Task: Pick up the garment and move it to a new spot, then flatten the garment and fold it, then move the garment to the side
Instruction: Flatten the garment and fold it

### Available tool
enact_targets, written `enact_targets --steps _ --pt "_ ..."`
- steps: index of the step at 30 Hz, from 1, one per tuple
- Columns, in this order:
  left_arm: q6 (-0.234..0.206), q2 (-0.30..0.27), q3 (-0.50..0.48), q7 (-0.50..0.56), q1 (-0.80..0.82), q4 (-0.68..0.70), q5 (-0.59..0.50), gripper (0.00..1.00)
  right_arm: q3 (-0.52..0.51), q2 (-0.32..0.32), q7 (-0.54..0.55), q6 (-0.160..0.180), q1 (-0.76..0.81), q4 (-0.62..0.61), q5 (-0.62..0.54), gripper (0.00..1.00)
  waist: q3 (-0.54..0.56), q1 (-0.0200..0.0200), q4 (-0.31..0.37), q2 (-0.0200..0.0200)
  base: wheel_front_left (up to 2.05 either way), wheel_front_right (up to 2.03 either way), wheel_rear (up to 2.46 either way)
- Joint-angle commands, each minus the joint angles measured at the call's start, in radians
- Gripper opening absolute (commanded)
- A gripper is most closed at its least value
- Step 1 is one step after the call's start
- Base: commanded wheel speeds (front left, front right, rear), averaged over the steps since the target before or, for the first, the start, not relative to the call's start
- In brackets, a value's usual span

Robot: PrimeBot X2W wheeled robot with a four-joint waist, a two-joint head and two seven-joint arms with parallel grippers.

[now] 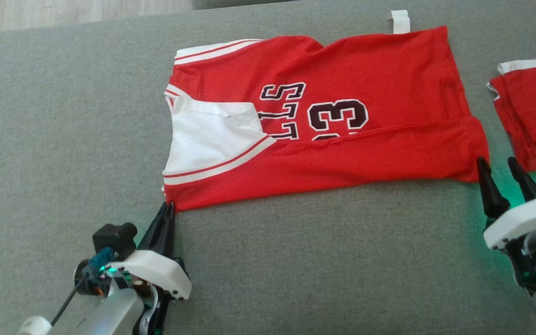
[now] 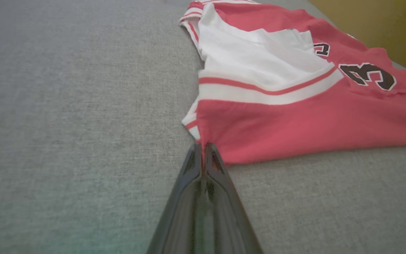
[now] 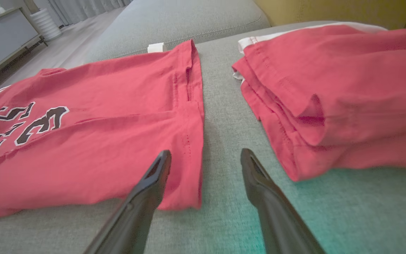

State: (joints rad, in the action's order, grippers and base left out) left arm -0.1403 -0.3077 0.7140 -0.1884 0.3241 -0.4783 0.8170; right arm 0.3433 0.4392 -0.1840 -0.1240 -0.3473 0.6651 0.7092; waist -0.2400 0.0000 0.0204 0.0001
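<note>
Red jersey (image 1: 342, 153) lay half-folded on the grey cushion (image 1: 296, 260). The left gripper (image 1: 169, 207) pinched its near corner; the right gripper (image 1: 498, 170) stood spread at the other. With one corner held, a pull would likely have skewed the fold.

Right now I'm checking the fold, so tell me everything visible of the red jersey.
The red jersey is thin, matte fabric with white-and-red striped trim, a white panel at the robot's left and dark, white-outlined lettering with a 3. It lies flat on the grey cushion, its near long edge folded over the print. The left pincer is shut on its near left corner; the open right pincer straddles the near right corner.
</note>
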Motion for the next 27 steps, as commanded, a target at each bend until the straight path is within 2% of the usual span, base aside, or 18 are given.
enact_targets --steps 1,4,5,6,7,8,20,27 --pt "0.002 -0.017 -0.03 -0.014 0.034 0.012 -0.007 0.0 0.009 0.008 0.01 -0.007 -0.014 -0.003 -0.004 1.0 0.0 0.0 -0.005 -0.0001 0.0 0.0 0.0" --pt "0.004 -0.016 -0.03 -0.026 0.042 0.01 -0.015 0.0 0.029 -0.005 0.063 -0.007 -0.032 0.037 0.008 1.0 0.0 0.0 -0.016 -0.0001 0.0 0.0 0.0" --pt "0.005 -0.015 -0.03 -0.029 0.044 0.009 -0.017 0.0 0.038 -0.009 0.084 -0.007 -0.034 0.044 0.017 0.95 0.001 0.0 -0.02 -0.0001 0.0 0.0 0.0" --pt "0.007 -0.015 -0.029 -0.032 0.045 0.009 -0.019 0.0 0.05 -0.009 0.102 -0.007 -0.034 0.047 0.025 0.63 0.002 0.0 -0.024 -0.0001 0.0 0.0 0.0" --pt "0.007 -0.015 -0.03 -0.035 0.046 0.01 -0.021 0.0 0.057 -0.007 0.115 -0.007 -0.033 0.048 0.033 0.35 0.004 0.0 -0.027 -0.0001 0.0 0.0 0.0" --pt "0.006 -0.015 -0.03 -0.037 0.046 0.011 -0.023 0.0 0.063 -0.005 0.124 -0.007 -0.031 0.047 0.041 0.0 0.006 0.0 -0.03 -0.0001 0.0 0.0 0.0" --pt "-0.016 -0.073 -0.032 -0.046 -0.039 0.101 -0.03 0.0 0.134 0.1 0.127 -0.007 0.055 -0.054 0.141 0.0 0.072 0.0 -0.035 -0.0001 0.0 0.0 0.0" --pt "-0.06 -0.103 -0.013 -0.028 -0.164 0.212 -0.017 0.0 0.184 0.172 0.12 -0.007 0.138 -0.098 0.192 0.0 0.126 0.0 -0.035 -0.0001 0.0 0.0 0.0"
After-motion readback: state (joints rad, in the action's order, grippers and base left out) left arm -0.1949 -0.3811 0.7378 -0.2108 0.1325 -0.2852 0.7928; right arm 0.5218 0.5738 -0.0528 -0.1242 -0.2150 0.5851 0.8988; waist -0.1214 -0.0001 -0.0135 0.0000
